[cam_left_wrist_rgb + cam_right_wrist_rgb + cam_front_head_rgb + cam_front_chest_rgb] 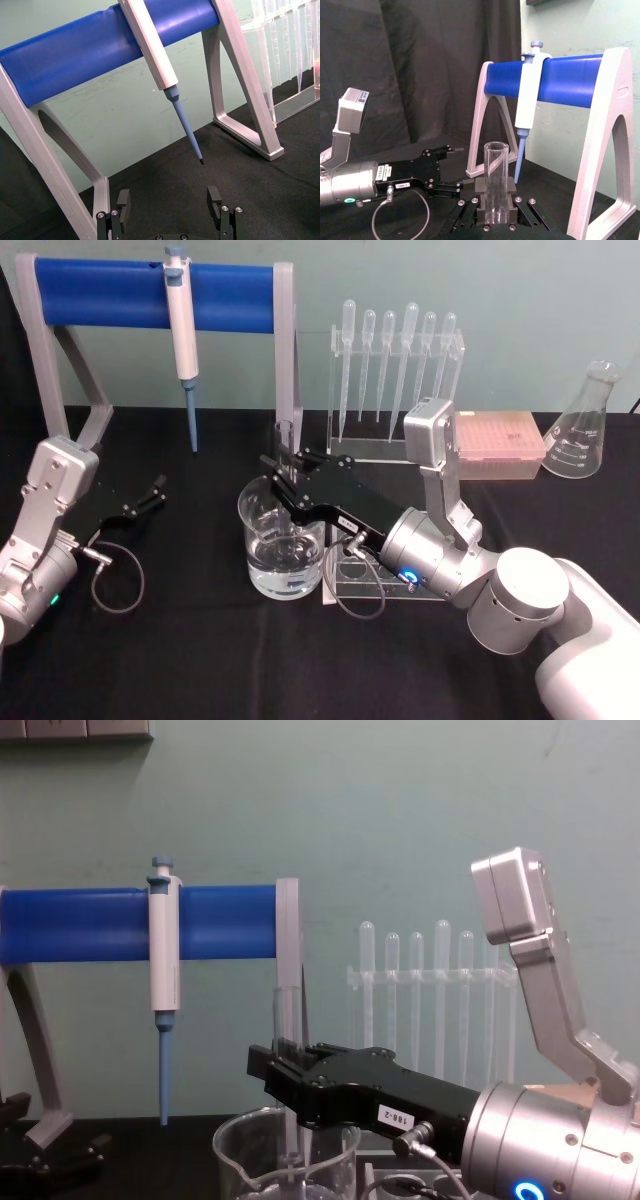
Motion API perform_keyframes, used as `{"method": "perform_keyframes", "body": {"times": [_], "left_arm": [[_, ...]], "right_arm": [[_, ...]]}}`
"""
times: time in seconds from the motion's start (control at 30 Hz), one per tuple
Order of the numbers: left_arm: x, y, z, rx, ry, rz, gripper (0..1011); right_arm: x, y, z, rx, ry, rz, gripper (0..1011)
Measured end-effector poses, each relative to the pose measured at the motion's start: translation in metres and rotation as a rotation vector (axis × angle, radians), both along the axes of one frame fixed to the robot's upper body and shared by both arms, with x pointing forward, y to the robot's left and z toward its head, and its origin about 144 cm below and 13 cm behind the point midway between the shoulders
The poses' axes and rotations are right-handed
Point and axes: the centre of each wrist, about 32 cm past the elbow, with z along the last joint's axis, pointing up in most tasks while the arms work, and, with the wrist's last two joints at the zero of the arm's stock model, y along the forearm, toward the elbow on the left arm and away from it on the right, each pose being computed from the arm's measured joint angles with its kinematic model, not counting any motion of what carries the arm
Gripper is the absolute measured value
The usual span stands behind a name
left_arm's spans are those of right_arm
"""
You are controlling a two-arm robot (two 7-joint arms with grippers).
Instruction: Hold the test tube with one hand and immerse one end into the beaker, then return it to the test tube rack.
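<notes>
- The test tube [285, 443] is standing upright just left of centre in the head view. Its lower end is dipping down inside the beaker [262, 565], which is sitting on the black table [200, 660] with some clear liquid in it.
- The right gripper [284, 474] is reaching in from the lower right, with the arm stretched low and level over the beaker's rim. Its fingers are pinching the tube around its middle.
- The left gripper [153, 490] is sitting low at centre left, fingers spread wide and holding nothing, pointing toward the blue-tipped pipettor [183, 330].
</notes>
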Motion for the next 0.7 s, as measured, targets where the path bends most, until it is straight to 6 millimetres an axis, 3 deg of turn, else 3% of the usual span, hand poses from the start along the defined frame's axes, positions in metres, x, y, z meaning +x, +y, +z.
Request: {"method": "perform_keyframes", "body": {"times": [0.7], "left_arm": [[0.0000, 0.0000, 0.0000, 0.000, 0.000, 0.000, 1000]], "right_arm": [[0.0000, 0.0000, 0.0000, 0.000, 0.000, 0.000, 224]]}}
